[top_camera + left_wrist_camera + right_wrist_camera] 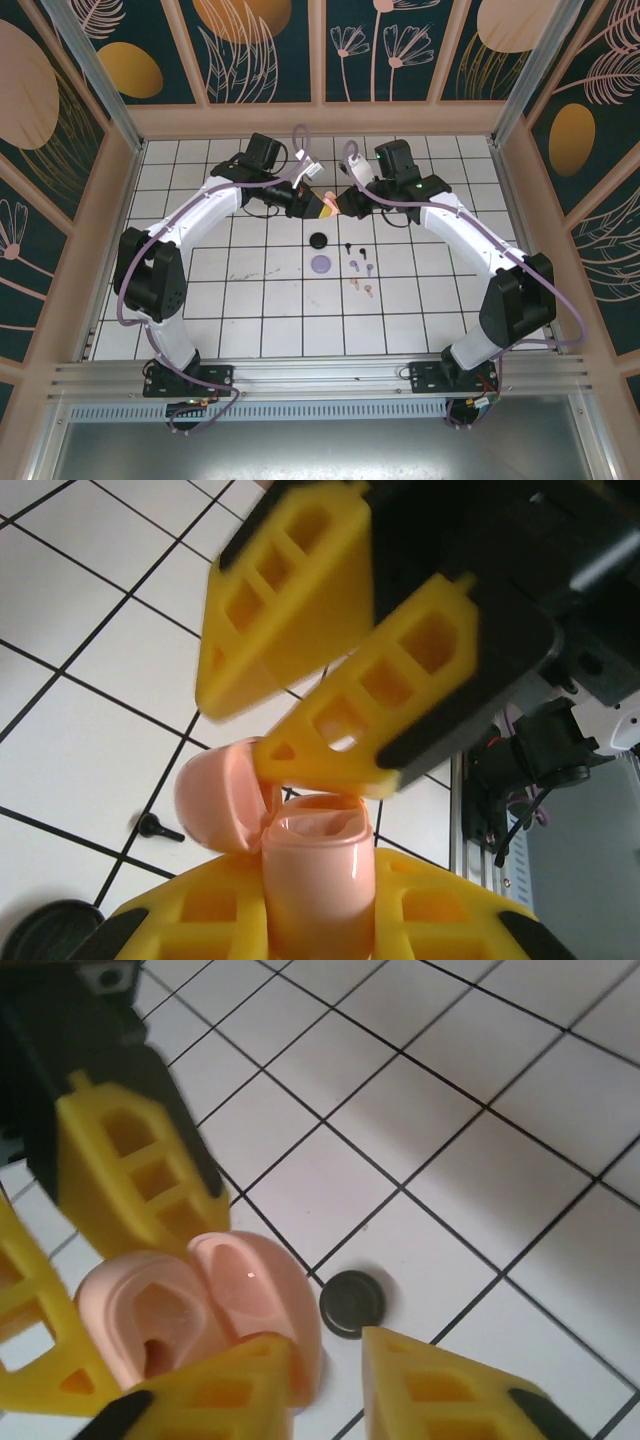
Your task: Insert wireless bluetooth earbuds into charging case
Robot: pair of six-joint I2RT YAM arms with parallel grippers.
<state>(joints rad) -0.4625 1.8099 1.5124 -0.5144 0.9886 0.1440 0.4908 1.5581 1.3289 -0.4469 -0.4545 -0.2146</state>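
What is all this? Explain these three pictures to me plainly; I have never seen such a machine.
Two white robot arms, the left arm and the right arm, are bolted to a tiled table. The wide picture looks down from above; each close-up comes from a camera on one wrist. The left gripper clamps an open pink case; the right gripper, jaws apart, is right beside it. On the tiles lie a black case, a lilac case and six tiny earbuds in black, lilac and pink pairs.
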